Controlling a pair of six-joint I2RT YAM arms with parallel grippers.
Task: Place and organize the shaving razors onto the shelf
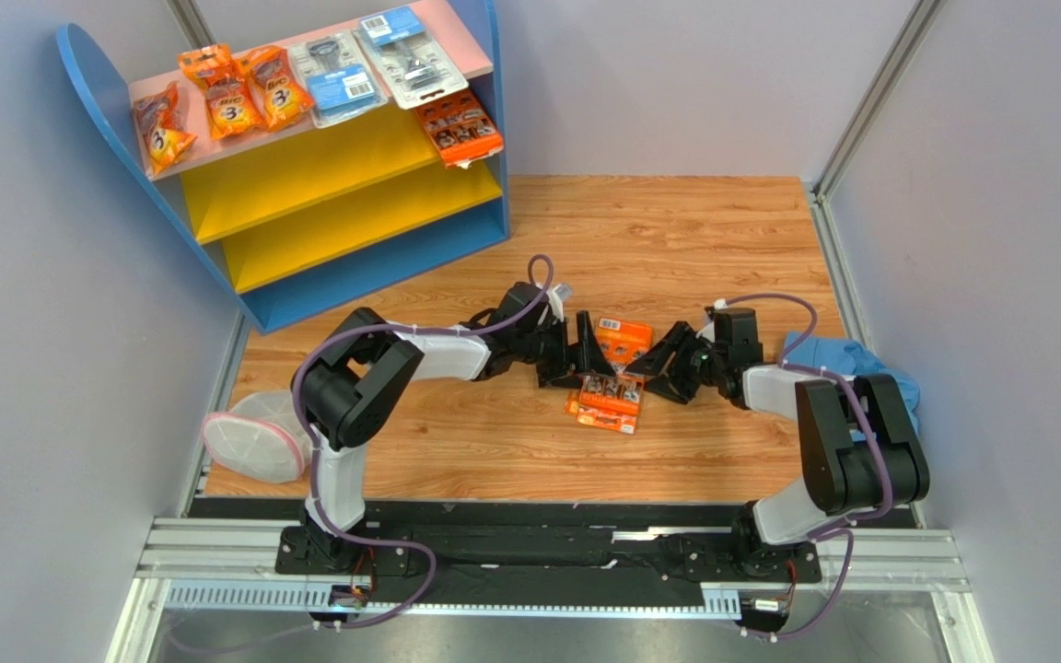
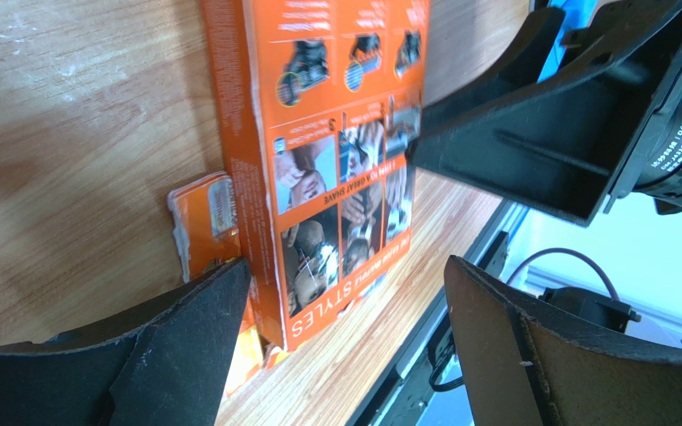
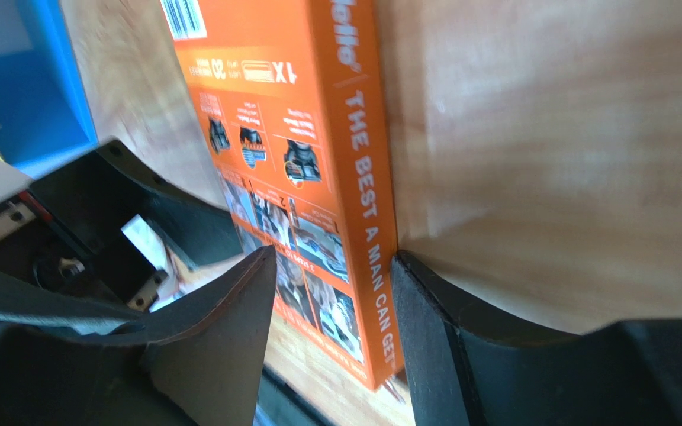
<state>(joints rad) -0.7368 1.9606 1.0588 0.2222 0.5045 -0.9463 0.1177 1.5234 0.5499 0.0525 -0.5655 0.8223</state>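
shelf (image 1: pixel 373 276) top holds three orange bags (image 1: pixel 225 91) and two clear packs (image 1: pixel 356 66), one orange card (image 1: pixel 462 129) on its middle board. right gripper (image 3: pixel 334 262) is closing on an orange box (image 1: pixel 622 336), left gripper (image 2: pixel 345 266) spread wide.

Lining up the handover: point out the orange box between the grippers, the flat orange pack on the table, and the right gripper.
orange box (image 1: pixel 623 336), top view, its upper end.
flat orange pack (image 1: pixel 607 401), top view, its middle.
right gripper (image 3: pixel 332 256), right wrist view, midway between fingertips.
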